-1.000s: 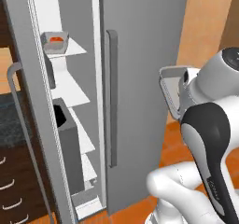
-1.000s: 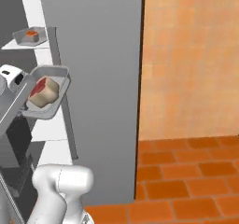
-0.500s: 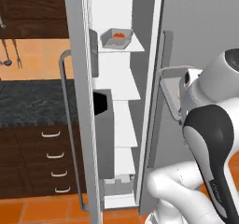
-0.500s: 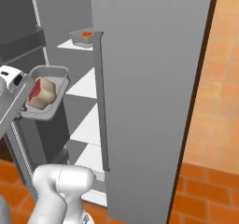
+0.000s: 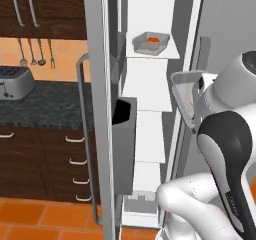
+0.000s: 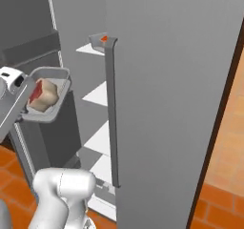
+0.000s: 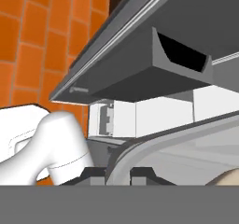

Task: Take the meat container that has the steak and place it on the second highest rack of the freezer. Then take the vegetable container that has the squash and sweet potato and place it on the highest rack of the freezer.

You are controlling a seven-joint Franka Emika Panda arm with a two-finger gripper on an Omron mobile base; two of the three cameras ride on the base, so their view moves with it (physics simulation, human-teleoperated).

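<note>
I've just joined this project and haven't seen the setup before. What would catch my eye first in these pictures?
First, the grey meat container held up in the jaws of the gripper beside the open freezer, with the red steak and a tan piece inside. Next, a second container with orange contents on a high white shelf in the freezer. Off to the left, a toaster sits on the dark counter.

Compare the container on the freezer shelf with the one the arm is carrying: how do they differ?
The shelf container sits flat on a white rack and holds something orange-red. The carried container is off the shelves, tilted at the gripper, and holds the steak. Both are shallow grey trays.
</note>
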